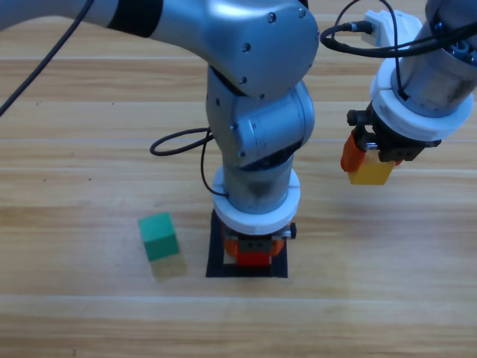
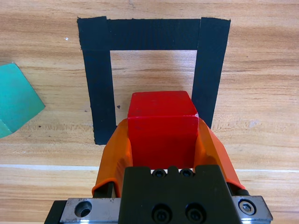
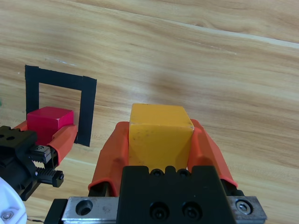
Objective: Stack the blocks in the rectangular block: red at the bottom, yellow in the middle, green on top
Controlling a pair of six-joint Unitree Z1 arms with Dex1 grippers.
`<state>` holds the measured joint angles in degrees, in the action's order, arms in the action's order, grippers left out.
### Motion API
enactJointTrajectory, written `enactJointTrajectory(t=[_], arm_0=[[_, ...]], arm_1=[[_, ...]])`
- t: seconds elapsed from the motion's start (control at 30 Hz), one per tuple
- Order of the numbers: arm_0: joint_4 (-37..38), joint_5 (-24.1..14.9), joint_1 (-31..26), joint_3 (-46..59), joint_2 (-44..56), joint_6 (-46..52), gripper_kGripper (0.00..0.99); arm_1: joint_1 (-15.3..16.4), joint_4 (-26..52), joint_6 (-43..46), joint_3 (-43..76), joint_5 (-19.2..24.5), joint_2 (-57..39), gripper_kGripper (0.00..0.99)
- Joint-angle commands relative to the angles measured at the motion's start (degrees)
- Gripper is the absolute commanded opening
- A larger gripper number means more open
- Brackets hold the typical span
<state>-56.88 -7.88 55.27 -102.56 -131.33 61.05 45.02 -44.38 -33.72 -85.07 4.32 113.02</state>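
My left gripper (image 1: 253, 256) is shut on the red cube (image 2: 162, 128), holding it over the near part of the black tape square (image 2: 98, 88); the high view shows the same red cube (image 1: 254, 258) inside the tape square (image 1: 218, 262). Off to the right, above the table, my right gripper (image 1: 369, 165) is shut on the yellow cube (image 3: 158, 133), also seen as the yellow cube (image 1: 371, 172) from above. The green cube (image 1: 159, 236) lies on the table left of the square, and its corner shows as the green cube (image 2: 14, 100) in the left wrist view.
The left arm's grey body (image 1: 257, 119) stands over the middle of the table and hides the square's far side. A black cable (image 1: 179, 142) loops beside it. The right wrist view shows the left gripper (image 3: 44, 135) with the red cube at the tape square (image 3: 86, 107).
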Motion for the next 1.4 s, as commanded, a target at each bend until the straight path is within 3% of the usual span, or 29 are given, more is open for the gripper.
enactJointTrajectory(t=[0.03,1.0,1.4], arm_0=[[0.63,-0.91,-1.22,1.22,-2.97,0.03,0.232],[2.12,-1.17,-1.57,2.1,-3.32,-0.06,0.235],[2.91,-1.17,-1.48,2.54,-3.76,0.64,0.319]], arm_1=[[1.21,-0.53,0.15,0.88,0.07,2.47,0.163],[1.21,-0.53,0.15,0.7,0.07,2.56,0.163],[1.21,-0.53,0.24,0.7,0.07,2.65,0.163]])
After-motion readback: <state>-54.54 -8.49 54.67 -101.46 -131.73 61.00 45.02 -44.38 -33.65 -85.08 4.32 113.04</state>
